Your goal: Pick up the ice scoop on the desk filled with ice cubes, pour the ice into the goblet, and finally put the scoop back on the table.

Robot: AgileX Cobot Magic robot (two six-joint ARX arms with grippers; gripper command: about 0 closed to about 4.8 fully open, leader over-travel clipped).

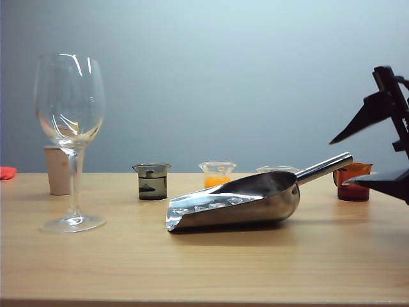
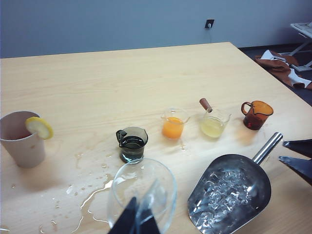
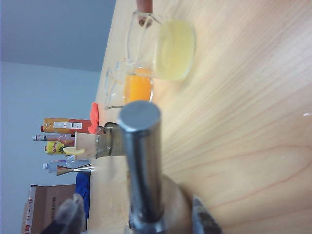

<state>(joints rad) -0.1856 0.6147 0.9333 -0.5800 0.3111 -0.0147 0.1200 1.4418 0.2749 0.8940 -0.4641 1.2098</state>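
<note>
The steel ice scoop (image 1: 243,201) lies on the light-wood desk (image 1: 192,268), handle pointing back right, with clear ice cubes (image 2: 226,190) in its bowl. My right gripper (image 1: 338,163) is open at the end of the handle (image 3: 141,156). Its fingers (image 3: 202,218) stand wide on either side of the tube without touching it. The empty goblet (image 1: 70,121) stands upright at the left. My left gripper (image 2: 137,220) hangs over the goblet's near rim in the left wrist view. Its dark fingertips are together with nothing between them. It is out of the exterior view.
A beige cup with a lemon slice (image 2: 23,140) stands behind the goblet. Beakers of dark green (image 2: 131,145), orange (image 2: 173,126), pale yellow (image 2: 213,126) and amber (image 2: 256,114) liquid stand in a row behind the scoop. Spilled water (image 2: 90,197) lies beside the goblet.
</note>
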